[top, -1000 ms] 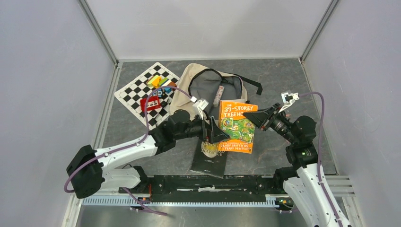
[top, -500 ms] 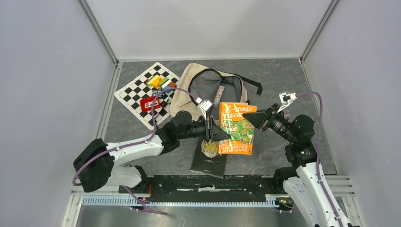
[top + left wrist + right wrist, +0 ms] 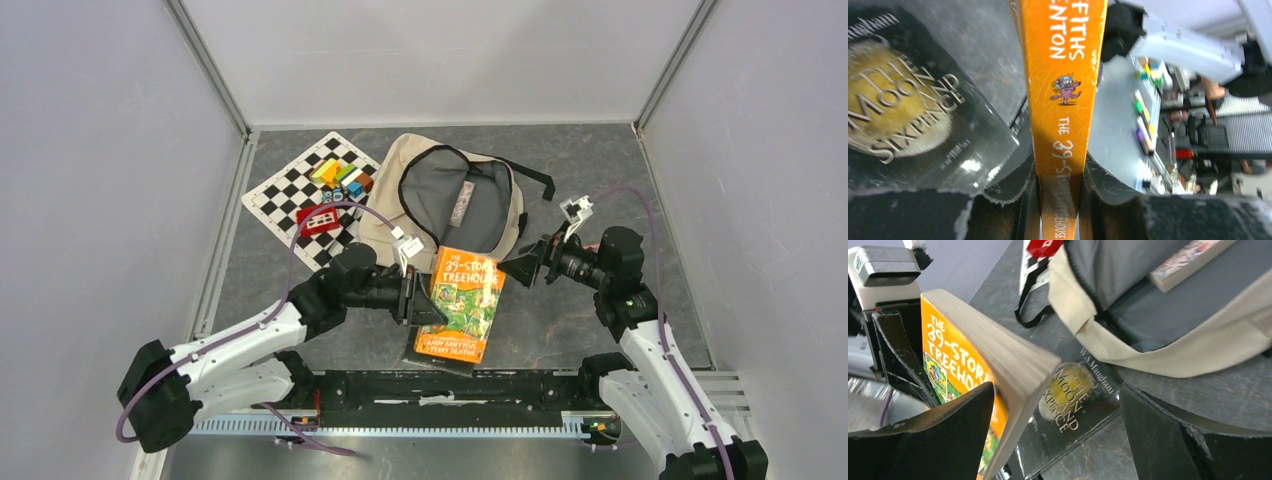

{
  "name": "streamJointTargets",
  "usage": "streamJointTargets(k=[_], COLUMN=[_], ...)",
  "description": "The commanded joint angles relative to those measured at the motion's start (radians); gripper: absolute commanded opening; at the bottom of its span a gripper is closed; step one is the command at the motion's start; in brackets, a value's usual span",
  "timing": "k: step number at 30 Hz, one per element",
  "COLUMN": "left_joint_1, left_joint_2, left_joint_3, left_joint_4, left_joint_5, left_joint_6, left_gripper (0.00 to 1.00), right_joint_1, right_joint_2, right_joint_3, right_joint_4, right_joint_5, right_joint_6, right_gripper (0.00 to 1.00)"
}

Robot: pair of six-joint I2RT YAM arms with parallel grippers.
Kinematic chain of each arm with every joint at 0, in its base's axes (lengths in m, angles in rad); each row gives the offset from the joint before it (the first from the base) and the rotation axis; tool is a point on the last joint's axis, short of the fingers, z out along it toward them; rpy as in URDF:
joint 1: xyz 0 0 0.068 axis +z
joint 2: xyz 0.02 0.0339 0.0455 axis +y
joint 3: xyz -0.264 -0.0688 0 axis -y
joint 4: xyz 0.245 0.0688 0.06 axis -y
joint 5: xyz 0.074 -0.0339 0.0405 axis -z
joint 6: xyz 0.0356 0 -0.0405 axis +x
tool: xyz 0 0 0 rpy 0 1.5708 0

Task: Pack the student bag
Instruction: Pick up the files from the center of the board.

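The left gripper (image 3: 420, 300) is clamped on the spine of the orange book (image 3: 462, 303), lower centre. The right gripper (image 3: 522, 268) has its jaws apart beside it. The student bag (image 3: 385, 200) lies open, upper centre. With only 1 grip, the tilted book may slip down.

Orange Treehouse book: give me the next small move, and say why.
Probably the left gripper should draw the Treehouse book back from the student bag and turn it for the right gripper to take hold. It alone clamps the book, by the spine; the right gripper is open, and the bag gapes just beyond.
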Motion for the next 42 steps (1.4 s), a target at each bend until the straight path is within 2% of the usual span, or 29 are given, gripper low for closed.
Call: streamJointTargets(k=[1, 6, 9, 16, 20, 26, 34, 36, 39, 42], left_joint_1=[0.0, 0.0, 0.0, -0.001, -0.001, -0.001, -0.001, -0.001, -0.001, -0.001], left_joint_2=[-0.056, -0.073, -0.042, 0.004, 0.013, -0.023, -0.054, -0.048, -0.045, -0.034], left_joint_3=[0.086, 0.114, 0.139, 0.155, 0.145, 0.126, 0.103, 0.113, 0.124, 0.158], left_joint_4=[-0.148, -0.205, -0.273, -0.279, -0.281, -0.329, -0.341, -0.321, -0.192, -0.198], left_joint_5=[0.257, 0.366, 0.403, 0.444, 0.455, 0.45, 0.431, 0.446, 0.505, 0.518], left_joint_6=[0.146, 0.171, 0.21, 0.233, 0.235, 0.254, 0.248, 0.239, 0.148, 0.162], left_gripper=[0.02, 0.02, 0.02, 0.02, 0.02, 0.02, 0.02, 0.02, 0.02, 0.02], right_joint_1=[0.008, 0.053, 0.118, 0.297, 0.3, 0.292, 0.272, 0.277, 0.301, 0.333], right_joint_2=[0.046, 0.128, 0.138, 0.194, 0.202, 0.227, 0.239, 0.241, 0.247, 0.252], right_joint_3=[0.065, 0.092, 0.106, 0.145, 0.156, 0.224, 0.292, 0.281, 0.262, 0.255], right_joint_4=[0.085, 0.12, 0.121, 0.157, 0.19, 0.128, 0.096, 0.088, 0.086, 0.094], right_joint_5=[-0.217, -0.35, -0.361, -0.339, -0.313, -0.263, -0.33, -0.359, -0.382, -0.379], right_joint_6=[-0.077, -0.056, -0.081, -0.082, -0.064, -0.097, -0.109, -0.118, -0.12, -0.119], right_gripper=[0.98, 0.98, 0.98, 0.98, 0.98, 0.98, 0.98, 0.98, 0.98, 0.98])
